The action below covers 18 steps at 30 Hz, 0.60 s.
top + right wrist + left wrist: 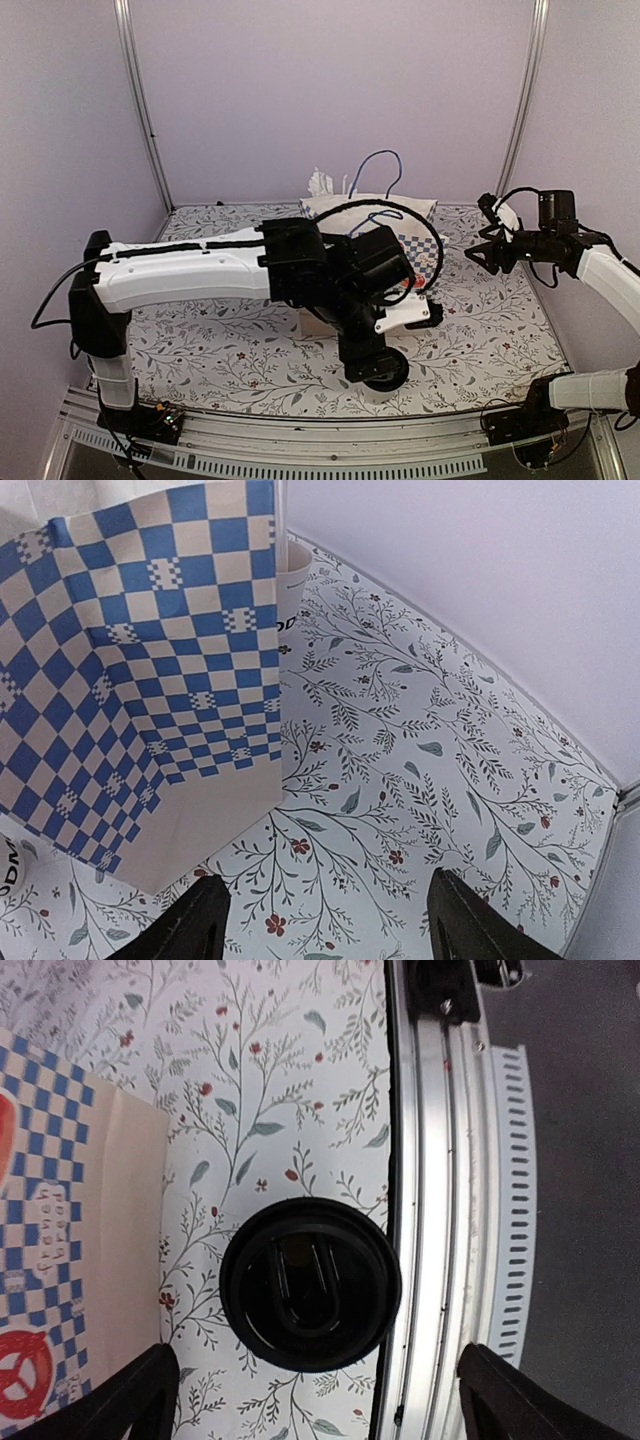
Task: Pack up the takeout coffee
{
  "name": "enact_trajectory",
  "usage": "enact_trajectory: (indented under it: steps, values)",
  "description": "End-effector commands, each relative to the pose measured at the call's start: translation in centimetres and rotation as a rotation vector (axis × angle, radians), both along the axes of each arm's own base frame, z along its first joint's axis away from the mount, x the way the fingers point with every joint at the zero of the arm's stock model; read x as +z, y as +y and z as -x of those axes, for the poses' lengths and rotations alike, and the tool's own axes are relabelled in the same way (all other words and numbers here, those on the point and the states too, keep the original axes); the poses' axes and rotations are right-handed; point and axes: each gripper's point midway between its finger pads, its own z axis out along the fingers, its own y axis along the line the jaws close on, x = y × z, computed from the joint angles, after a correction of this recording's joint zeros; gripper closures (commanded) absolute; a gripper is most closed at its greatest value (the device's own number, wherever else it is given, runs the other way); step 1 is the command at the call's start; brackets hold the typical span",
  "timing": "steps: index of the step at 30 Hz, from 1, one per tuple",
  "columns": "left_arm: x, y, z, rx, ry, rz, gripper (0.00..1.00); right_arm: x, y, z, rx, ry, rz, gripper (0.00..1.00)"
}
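Standing upright on the floral tabletop (290, 1080), the takeout coffee (310, 1285) sits close to the near edge, just beside the metal rail (440, 1210) that runs along that edge. The left wrist view looks straight down on its round black lid, so the side of the cup is hidden there. In the top view only a sliver of white shows under the lid.

The left gripper (318, 1355) hangs directly over the cup with its jaws spread wide. Its dark fingers (130, 1400) stand one on the bag's side of the lid and one out over the rail. Both are clear of the lid and grip nothing.

A paper bag (410, 245) with a blue-and-white check stands further back at the middle of the tabletop, near the cup but apart from it. Blue cord handles (385, 160) loop up from its open top. Something white pokes up beside them, too small to tell what it is.

The right gripper (325, 920) is held above the tabletop on the right, turned towards the bag's checked side. Its jaws are parted, with only bare flowered cloth between them, and they touch neither the bag nor anything else
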Motion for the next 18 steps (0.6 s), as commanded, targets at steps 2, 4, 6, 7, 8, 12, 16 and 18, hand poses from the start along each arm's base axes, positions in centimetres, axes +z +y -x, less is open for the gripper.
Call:
enact_trajectory:
  steps: [2,4,6,7,8,12,16,18]
  values:
    - [13.2,2.5,1.1,-0.052,-0.038,0.367,0.00,5.0,1.4,2.4,0.115,-0.054,0.031,0.32]
    - [16.0,4.1,0.6,-0.029,-0.043,0.464,0.00,6.8,2.2,4.0,0.172,-0.063,0.039,0.34]
    - [18.7,6.3,-1.3,0.032,-0.057,0.576,0.00,8.7,2.9,5.3,0.209,-0.079,0.064,0.36]
    - [19.7,7.5,-2.5,0.068,-0.073,0.631,0.00,9.8,3.1,6.1,0.219,-0.094,0.073,0.36]
    - [20.8,9.0,-4.0,0.116,-0.101,0.684,0.00,10.8,3.3,6.8,0.234,-0.107,0.074,0.36]
    - [23.5,15.1,-11.5,0.399,-0.247,0.859,0.00,14.7,5.4,11.1,0.401,-0.153,-0.017,0.36]
    - [19.7,26.1,-24.4,1.079,-0.402,0.722,0.01,14.1,8.7,13.4,0.554,-0.082,-0.007,0.36]
    - [16.2,29.2,-27.3,1.205,-0.398,0.625,0.04,12.1,11.0,14.0,0.629,-0.007,0.060,0.36]
